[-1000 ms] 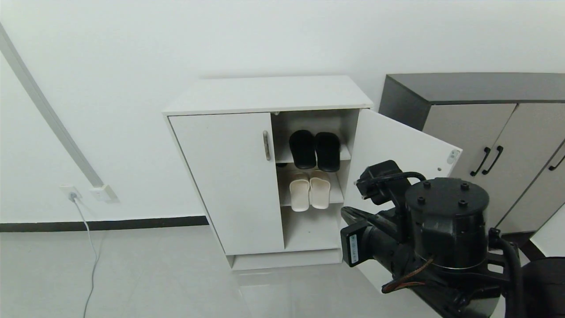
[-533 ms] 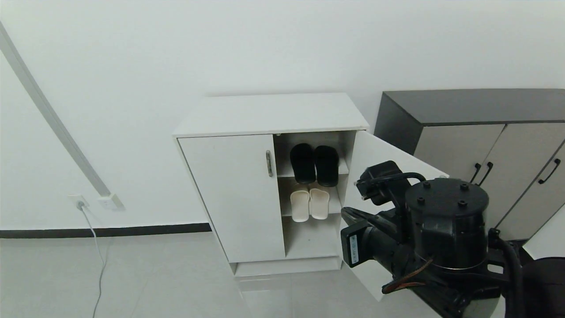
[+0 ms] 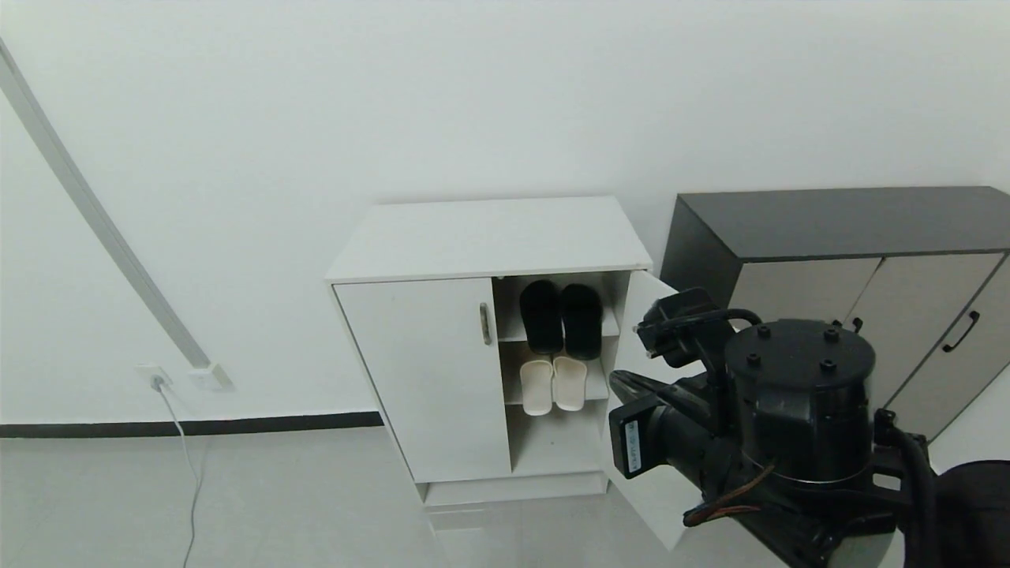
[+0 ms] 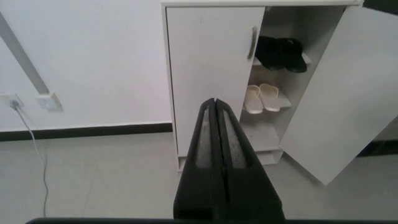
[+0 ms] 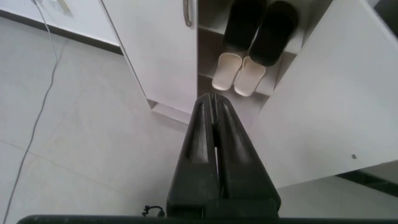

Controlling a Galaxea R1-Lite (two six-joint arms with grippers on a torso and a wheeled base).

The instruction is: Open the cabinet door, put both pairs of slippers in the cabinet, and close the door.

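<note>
The pair of black slippers [image 3: 560, 315] lay side by side on the top shelf of the low white two-door cabinet [image 3: 489, 237], toes inward, heels overhanging the shelf edge. The pair of cream slippers [image 3: 552, 383] sat the same way on the shelf just below. The cabinet's right door [image 3: 643, 315] stood swung out wide, while its left door [image 3: 426, 371], with a slim metal handle [image 3: 485, 323], was closed.

Compared with a second earlier, the cabinet sat lower and smaller in the head view, as did everything around it. That was a shift of the camera, and both pairs kept their shelves.

The left gripper [image 4: 215, 107] had its two dark fingers pressed flat together and held nothing. It hung above the pale tiled floor [image 3: 237, 505], well apart from the cabinet. The right gripper [image 5: 214, 102] was likewise closed tight and empty, pointing toward the open compartment from a distance.

A grey cabinet with a dark top [image 3: 828, 213] stood just beside the white one on its right. On the left a wall socket [image 3: 154, 377] fed a thin cable [image 3: 189, 473] down to the floor.
</note>
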